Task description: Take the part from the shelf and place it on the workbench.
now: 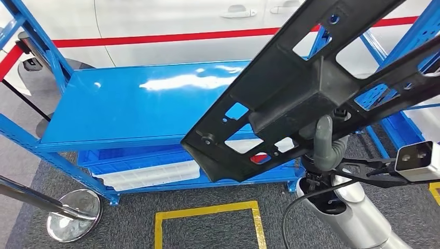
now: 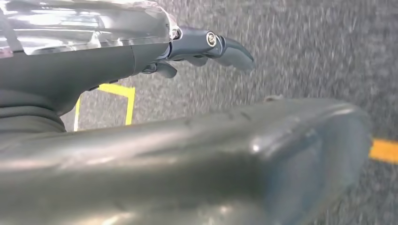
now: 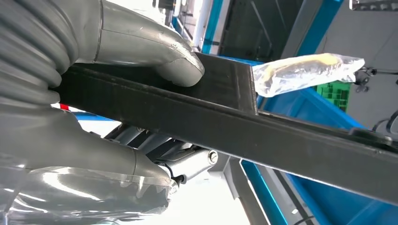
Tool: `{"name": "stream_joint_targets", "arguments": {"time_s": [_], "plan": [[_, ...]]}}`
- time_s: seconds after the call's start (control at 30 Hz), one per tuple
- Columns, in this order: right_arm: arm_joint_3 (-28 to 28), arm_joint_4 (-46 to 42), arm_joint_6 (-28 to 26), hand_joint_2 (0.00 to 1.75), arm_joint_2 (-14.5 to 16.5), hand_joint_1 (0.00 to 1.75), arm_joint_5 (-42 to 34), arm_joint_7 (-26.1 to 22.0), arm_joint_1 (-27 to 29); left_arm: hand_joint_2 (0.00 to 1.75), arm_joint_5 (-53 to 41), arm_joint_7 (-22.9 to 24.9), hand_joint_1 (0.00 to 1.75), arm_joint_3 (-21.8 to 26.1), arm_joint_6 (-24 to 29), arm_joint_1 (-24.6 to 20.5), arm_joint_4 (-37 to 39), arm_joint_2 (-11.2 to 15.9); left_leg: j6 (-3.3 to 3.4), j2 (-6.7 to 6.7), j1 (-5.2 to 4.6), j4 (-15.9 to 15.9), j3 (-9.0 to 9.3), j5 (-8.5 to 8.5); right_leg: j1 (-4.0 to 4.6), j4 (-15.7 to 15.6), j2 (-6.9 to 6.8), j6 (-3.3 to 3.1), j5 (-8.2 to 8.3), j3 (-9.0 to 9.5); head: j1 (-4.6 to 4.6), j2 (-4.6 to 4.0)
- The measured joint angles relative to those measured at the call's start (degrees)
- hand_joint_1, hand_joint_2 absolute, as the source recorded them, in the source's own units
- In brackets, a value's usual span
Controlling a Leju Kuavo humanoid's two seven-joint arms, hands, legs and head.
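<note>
Head view: right hand [image 1: 324, 140] grips the black part [image 1: 290, 88], lifted clear above the blue shelf [image 1: 140, 104]. Carry step; next needs a turn toward the counter, which is out of frame.
Left wrist view: left hand [image 2: 206, 47] hangs over the floor, fingers apart, holding nothing.
Right wrist view: thumb [image 3: 155, 51] clamps the part's edge; fingers underneath probably wrap it, mostly hidden.

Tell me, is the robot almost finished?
About halfway. Done: the black part is off the blue shelf, lifted in the air. In hand: the right hand grips it. Left: putting it on the workbench, which isn't in sight yet.
</note>
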Motion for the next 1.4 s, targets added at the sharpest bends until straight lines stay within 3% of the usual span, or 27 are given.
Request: {"name": "stream_joint_targets", "arguments": {"time_s": [0.07, 0.17, 0.2, 0.27, 0.33, 0.4, 0.47, 0.53, 0.57, 0.67, 0.7, 0.73, 0.77, 0.83, 0.9, 0.93, 0.97, 1.03, 1.07, 1.1, 1.13, 1.2, 1.23, 1.27, 1.3, 1.37, 1.4], "plan": [[-0.2, -0.1, -0.2, 1.75, 0.1, 1.59, 1.4, -0.3, 0.6, 0.0, -0.2, 0.1, 0.0, 0.2, 0.1, -0.2, -0.1, 0.3, 0.91, 0.39, 0.22, -0.7, -0.6, 1.33, 0.08, 1.5, -0.04, 0.49, -2.14, -0.79, 0.01, 0.0], [0.0, -0.1, 0.3, 1.75, 0.2, 1.59, 3.0, -0.4, 0.7, 0.0, -0.2, 0.2, 0.0, 0.5, 0.3, -0.5, -0.3, 0.5, 1.63, 0.83, 0.19, -0.3, -2.65, 2.73, 0.13, 11.3, -0.16, 0.79, -9.75, -3.54, 0.01, 0.0], [0.2, -0.1, 0.6, 1.75, 0.2, 1.59, 3.4, -0.4, 0.7, 0.0, -0.2, 0.2, 0.0, 0.5, 0.4, -0.5, -0.3, 0.5, 1.58, 0.9, 0.15, 0.1, -3.52, 3.03, 0.1, 14.4, -0.18, 0.89, -10.84, -3.99, 0.01, 0.0], [0.6, 0.0, 1.5, 1.75, 0.2, 1.59, 4.2, -0.4, 0.7, 0.0, -0.2, 0.2, 0.0, 0.6, 0.4, -0.7, -0.3, 0.5, 1.46, 0.97, 0.16, 1.3, -5.37, 3.52, 0.06, 15.5, -0.21, 1.01, -9.2, -2.44, 0.01, 0.0], [0.7, 0.1, 2.7, 1.75, 0.2, 1.59, 5.0, -0.4, 0.4, 0.0, -0.3, 0.1, 0.0, 0.7, 0.5, -0.8, -0.3, 0.4, 1.12, 0.96, 0.2, 2.7, -7.23, 3.95, -0.01, 9.8, -0.28, 0.97, -6.81, 2.11, 0.01, 0.0], [1.0, 0.1, 3.9, 1.75, 0.2, 1.59, 5.4, -0.2, -0.3, 0.0, -0.4, 0.0, 0.0, 0.8, 0.4, -0.9, -0.3, 0.3, 0.55, 0.9, 0.09, 3.6, -8.5, 4.51, 0.23, 3.7, -0.24, 0.52, -7.18, 5.83, 0.0, 0.0], [1.4, 0.1, 4.9, 1.75, 0.2, 1.59, 5.5, 0.4, -1.2, 0.0, -0.4, -0.1, 0.0, 0.9, 0.3, -1.0, -0.4, 0.4, -0.08, 0.82, -0.04, 3.7, -9.06, 5.39, 0.58, 1.8, -0.17, -0.19, -7.65, 6.45, -0.01, 0.0], [1.7, 0.2, 6.0, 1.75, 0.2, 1.59, 5.5, 0.9, -1.9, 0.0, -0.4, -0.1, 0.0, 1.2, 0.3, -1.1, -0.5, 0.4, -0.74, 0.66, 0.05, 3.8, -9.61, 5.46, 0.42, 1.6, -0.42, -1.12, -6.62, 5.61, -0.01, 0.0], [1.9, 0.2, 6.5, 1.75, 0.2, 1.59, 5.4, 1.0, -2.1, 0.0, -0.3, -0.1, 0.0, 1.4, 0.4, -1.1, -0.5, 0.4, -1.05, 0.57, 0.14, 4.8, -10.12, 4.06, 0.31, 1.5, -0.57, -1.66, -5.93, 5.0, -0.01, 0.0], [2.6, 0.3, 8.3, 1.75, 0.0, 1.59, 5.2, 1.1, -2.5, 0.0, 0.1, 0.1, 0.0, 2.0, 0.9, -1.2, -0.6, 0.3, -1.8, 0.46, 0.43, 13.2, -12.06, -4.25, 0.29, 1.4, -0.8, -2.43, -3.87, 2.73, -0.02, 0.0], [2.8, 0.3, 8.9, 1.75, 0.0, 1.59, 5.2, 1.1, -2.5, 0.0, 0.2, 0.1, 0.0, 2.2, 1.1, -1.2, -0.6, 0.3, -1.94, 0.46, 0.47, 16.6, -12.37, -5.83, 0.34, 1.4, -0.82, -2.42, -3.19, 1.88, -0.02, 0.0], [3.0, 0.4, 9.3, 1.75, 0.0, 1.59, 5.1, 1.1, -2.6, 0.0, 0.3, 0.1, 0.0, 2.3, 1.2, -1.3, -0.6, 0.2, -1.99, 0.46, 0.49, 18.9, -12.13, -5.88, 0.37, 1.4, -0.84, -2.38, -2.48, 0.97, -0.02, 0.0], [3.2, 0.4, 9.8, 1.75, 0.0, 1.59, 5.0, 1.1, -2.6, 0.0, 0.3, 0.1, 0.0, 2.5, 1.3, -1.3, -0.6, 0.2, -1.94, 0.45, 0.49, 19.6, -11.17, -4.68, 0.41, 1.5, -0.85, -2.32, -1.77, 0.05, -0.02, 0.0], [3.4, 0.5, 10.4, 1.75, 0.0, 1.59, 4.9, 1.3, -2.9, 0.0, 0.4, 0.2, 0.0, 2.9, 1.5, -1.4, -0.6, 0.1, -1.43, 0.4, 0.45, 15.5, -6.58, -1.21, 0.5, 1.5, -0.81, -2.13, -0.34, -1.63, -0.02, 0.0], [3.6, 0.6, 10.6, 1.75, 0.0, 1.59, 4.8, 1.5, -3.4, 0.0, 0.4, 0.3, 0.0, 3.2, 1.5, -1.6, -0.8, 0.1, -0.66, 0.29, 0.19, 6.3, -0.13, -1.73, 0.62, 1.5, -0.82, -1.73, 0.95, -2.6, -0.02, 0.0], [3.7, 0.6, 10.7, 1.75, 0.0, 1.59, 4.7, 1.7, -3.7, 0.0, 0.3, 0.3, 0.0, 3.2, 1.5, -1.7, -0.8, 0.1, -0.38, 0.22, 0.0, 2.8, 2.04, -2.61, 0.57, 1.3, -0.9, -1.44, 1.61, -2.74, -0.01, 0.0], [3.7, 0.6, 10.8, 1.75, 0.0, 1.59, 4.6, 1.9, -3.9, 0.0, 0.3, 0.4, 0.0, 3.3, 1.5, -1.8, -0.9, 0.0, -0.13, 0.16, -0.25, 0.5, 3.16, -3.31, 0.45, 0.9, -1.0, -1.06, 2.35, -2.78, -0.02, 0.0], [3.8, 0.6, 10.8, 1.75, 0.0, 1.59, 4.5, 2.3, -4.3, 0.0, 0.2, 0.4, 0.0, 3.3, 1.5, -1.7, -1.0, 0.0, 0.35, 0.17, -0.34, -0.4, 2.69, -2.1, 0.27, -0.1, -1.11, -0.33, 3.77, -2.89, -0.03, 0.0], [3.9, 0.7, 10.8, 1.75, 0.0, 1.59, 4.4, 2.5, -4.4, 0.0, 0.2, 0.5, 0.0, 3.3, 1.4, -1.7, -1.0, -0.1, 0.68, 0.28, -0.26, -0.7, 2.13, -1.19, 0.25, 0.0, -1.05, -0.01, 3.28, -3.25, -0.04, 0.0], [3.9, 0.7, 10.8, 1.75, 0.0, 1.59, 4.4, 2.6, -4.4, 0.0, 0.2, 0.5, 0.0, 3.3, 1.4, -1.6, -1.0, -0.2, 1.03, 0.42, -0.1, -0.9, 1.35, -0.17, 0.27, 1.0, -0.98, 0.21, 1.39, -3.81, -0.04, 0.0], [4.0, 0.8, 10.8, 1.75, 0.0, 1.59, 4.3, 2.7, -4.5, 0.0, 0.2, 0.6, 0.0, 3.3, 1.4, -1.6, -1.0, -0.2, 1.32, 0.55, 0.04, -1.0, 0.44, 0.8, 0.27, 3.3, -0.91, 0.36, -1.67, -4.54, -0.03, 0.0], [4.0, 0.9, 10.7, 1.75, 0.1, 1.59, 4.2, 2.8, -4.6, 0.0, 0.1, 0.6, 0.0, 3.3, 1.4, -1.6, -1.0, -0.4, 1.69, 0.64, -0.06, -0.7, -1.85, 2.48, 0.22, 10.8, -0.83, 0.56, -8.02, -5.86, -0.03, 0.0], [4.0, 0.9, 10.7, 1.75, 0.1, 1.59, 4.2, 2.8, -4.6, 0.0, 0.1, 0.6, 0.0, 3.3, 1.4, -1.6, -1.0, -0.4, 1.69, 0.66, -0.09, -0.5, -3.09, 3.28, 0.22, 14.5, -0.82, 0.68, -9.14, -6.05, -0.03, 0.0], [4.1, 0.9, 10.7, 1.75, 0.1, 1.59, 4.2, 2.8, -4.6, 0.0, 0.0, 0.6, 0.0, 3.3, 1.3, -1.6, -1.0, -0.5, 1.65, 0.69, -0.11, -0.2, -4.39, 4.06, 0.22, 16.9, -0.81, 0.77, -8.68, -5.69, -0.04, 0.0], [4.1, 0.9, 10.7, 1.75, 0.1, 1.59, 4.2, 2.9, -4.6, 0.0, -0.1, 0.6, 0.0, 3.3, 1.3, -1.6, -1.0, -0.6, 1.55, 0.72, -0.1, 0.2, -5.73, 4.76, 0.21, 17.6, -0.81, 0.81, -7.04, -4.55, -0.04, 0.0], [4.1, 1.0, 10.7, 1.75, 0.1, 1.59, 4.2, 3.1, -4.7, 0.0, -0.4, 0.6, 0.0, 3.3, 1.2, -1.6, -1.0, -0.7, 1.23, 0.75, -0.08, 1.2, -8.21, 5.96, 0.21, 13.4, -0.82, 0.66, -4.75, 0.67, -0.04, 0.0], [4.1, 1.0, 10.8, 1.75, 0.1, 1.59, 4.2, 3.1, -4.9, 0.0, -0.6, 0.6, 0.0, 3.3, 1.1, -1.6, -1.0, -0.7, 1.03, 0.74, -0.16, 1.8, -9.17, 6.4, 0.31, 8.9, -0.82, 0.47, -5.52, 4.37, -0.04, 0.0]]}}
